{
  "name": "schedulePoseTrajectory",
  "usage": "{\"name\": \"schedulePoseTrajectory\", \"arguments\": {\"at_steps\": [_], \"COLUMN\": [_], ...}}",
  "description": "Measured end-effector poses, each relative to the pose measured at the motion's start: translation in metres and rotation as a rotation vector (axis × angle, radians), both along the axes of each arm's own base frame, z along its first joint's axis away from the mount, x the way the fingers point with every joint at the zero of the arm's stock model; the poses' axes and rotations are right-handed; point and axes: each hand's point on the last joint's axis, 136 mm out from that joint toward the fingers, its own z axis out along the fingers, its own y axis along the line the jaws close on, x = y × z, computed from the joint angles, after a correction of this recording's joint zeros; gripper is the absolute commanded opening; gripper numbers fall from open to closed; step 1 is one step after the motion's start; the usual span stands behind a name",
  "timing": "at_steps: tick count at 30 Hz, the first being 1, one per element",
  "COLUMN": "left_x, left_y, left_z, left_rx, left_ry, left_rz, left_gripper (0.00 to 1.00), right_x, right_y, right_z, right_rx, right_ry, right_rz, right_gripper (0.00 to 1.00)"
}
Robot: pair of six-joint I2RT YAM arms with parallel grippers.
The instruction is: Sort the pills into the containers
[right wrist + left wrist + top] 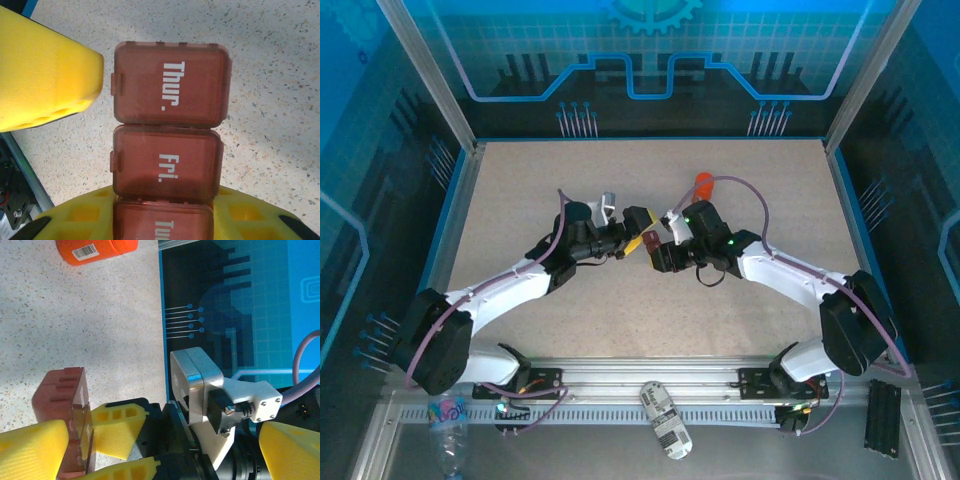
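The pill tray is hanging over about the middle of the worktop with its red-brown lids facing the right wrist camera. The Thur. lid and the Fri. lid are both lying shut. The tray is hanging well clear of the surface. Your right gripper is pinching the tray across its width at the end past the Fri. lid, yellow fingers pressing on both long sides. Your left gripper is standing spread wide and holding nothing, and one of its fingers is sitting just beside the small tab on the Thur. lid, not quite touching it. So you are most likely going for that lid. To do it well, be clamping firmly with the right gripper so the tray is not twisting when the lid resists. Be bringing the left fingertip in under the tab's edge rather than onto the lid's face, where it would only be pushing the tray sideways out of the pinch. Be levering slowly up and away from the tab side, since a snap lid is likely to pop free suddenly. The orange bottle is lying toward the far edge, right of centre, just beyond the right gripper.
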Motion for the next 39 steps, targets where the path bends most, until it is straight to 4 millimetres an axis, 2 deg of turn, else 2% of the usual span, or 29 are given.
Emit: {"name": "schedulePoseTrajectory", "arguments": {"at_steps": [12,24,39], "left_x": [0.005,0.007,0.007], "left_y": [-0.003,0.008,-0.002], "left_z": [-0.008,-0.009,-0.018], "left_rx": [0.013,0.063,0.077], "left_ry": [0.012,0.004,0.022], "left_rz": [0.008,0.068,0.054], "left_gripper": [0.99,0.99,0.99], "right_x": [-0.001,0.000,0.001], "right_y": [0.001,0.004,0.005], "right_z": [-0.006,-0.006,-0.009], "right_rx": [-0.008,-0.004,-0.004], "right_ry": [0.011,0.006,0.015], "right_rz": [-0.004,0.000,-0.006], "right_gripper": [0.10,0.09,0.09]}}
